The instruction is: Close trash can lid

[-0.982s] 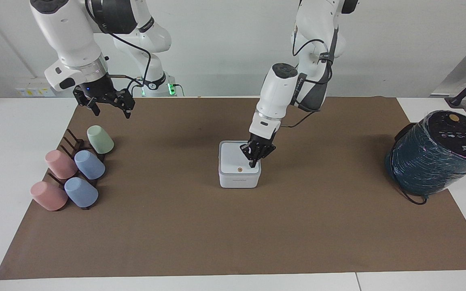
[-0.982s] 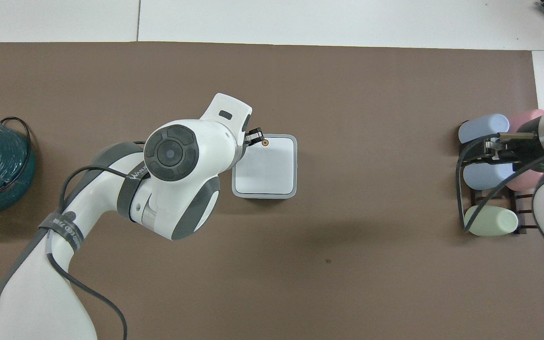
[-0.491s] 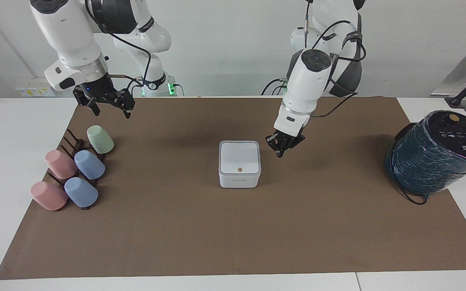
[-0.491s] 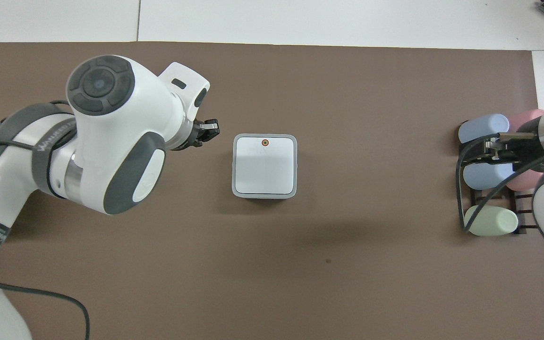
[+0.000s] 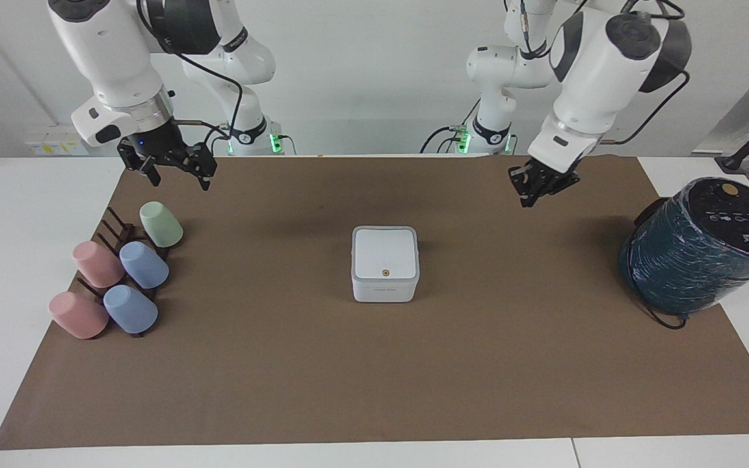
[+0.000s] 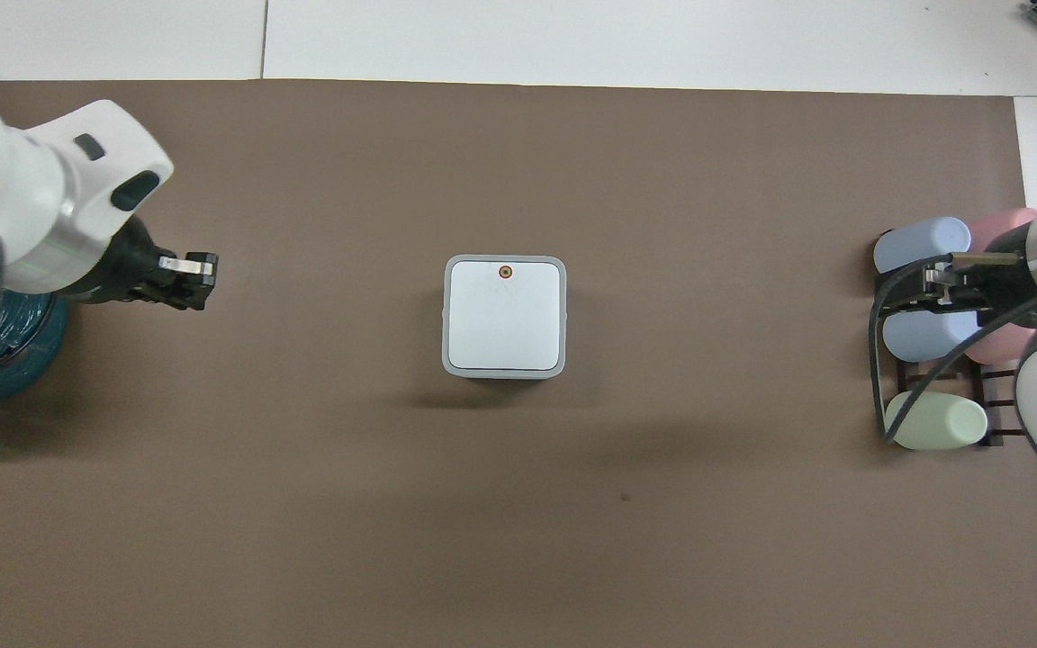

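Lid [image 5: 384, 253] flat on trash can [image 5: 384, 289]; left tool [image 5: 533, 188] well apart, raised, fingers narrow, empty; right tool [image 5: 173, 170] raised, wide open, empty.

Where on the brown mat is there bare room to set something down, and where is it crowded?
The brown mat is bare on every side of the trash can, lid flat. It is widest between the can and the mat's edge farthest from the robots. It is crowded at the cup rack and the teal cylinder.

Five pastel cups [image 5: 121, 276] lie on a rack; a teal wrapped cylinder [image 5: 699, 247] stands well apart.
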`<state>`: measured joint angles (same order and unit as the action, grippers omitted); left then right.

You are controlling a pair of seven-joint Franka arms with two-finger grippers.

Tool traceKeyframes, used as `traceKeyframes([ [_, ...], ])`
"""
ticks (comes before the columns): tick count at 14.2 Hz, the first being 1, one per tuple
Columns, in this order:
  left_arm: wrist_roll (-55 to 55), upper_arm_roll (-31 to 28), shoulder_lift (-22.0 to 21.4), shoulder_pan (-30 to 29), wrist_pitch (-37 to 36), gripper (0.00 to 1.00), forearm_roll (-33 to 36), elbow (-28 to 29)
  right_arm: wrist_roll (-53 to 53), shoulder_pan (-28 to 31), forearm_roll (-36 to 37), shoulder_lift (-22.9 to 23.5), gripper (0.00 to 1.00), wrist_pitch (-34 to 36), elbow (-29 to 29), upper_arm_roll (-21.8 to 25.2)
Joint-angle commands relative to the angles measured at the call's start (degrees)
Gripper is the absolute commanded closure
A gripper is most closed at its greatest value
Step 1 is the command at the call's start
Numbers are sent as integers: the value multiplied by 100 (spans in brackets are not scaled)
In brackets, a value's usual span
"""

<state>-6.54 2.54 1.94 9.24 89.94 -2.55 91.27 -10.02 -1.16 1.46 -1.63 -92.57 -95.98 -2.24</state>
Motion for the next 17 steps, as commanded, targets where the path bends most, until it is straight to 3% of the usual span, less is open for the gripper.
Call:
traceKeyframes([
  [1, 748, 36, -237, -439, -397, 77, -53, 84, 115, 19, -40, -56, 0, 29, -61, 22],
  [3, 969, 36, -299, -659, -451, 64, -9, 110, 123, 11, -49, -56, 0, 29, -61, 22],
  [5, 970, 18, -317, -721, -372, 28, 0, 146, 123, 11, -40, -56, 0, 29, -61, 22],
  [6, 926, 18, -308, -721, -311, 0, 0, 146, 115, 19, -40, -56, 0, 29, -61, 22],
  [13, 953, 18, -291, -730, 340, 0, 9, 198, 123, 11, -40, -56, 0, 29, -61, 22],
  [17, 952, 18, -299, -739, 332, 0, 0, 225, 123, 19, -40, -56, 0, 29, -61, 22],
])
